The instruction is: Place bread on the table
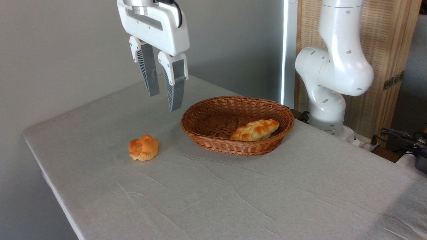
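Bun (143,147) is sitting upright on the desk (233,186), well left of the basket (237,125) and clear of it. Tool (163,101) is hanging high above the desk, fingers fully spread with nothing between them, tips pointing down. Bun is lying below and a bit left of the tool, toward the camera. It is round, so no long axis to align with. Braided loaf (255,129) is resting inside the basket. Placement is not looking done; any coming move is likely a pick of the bun.
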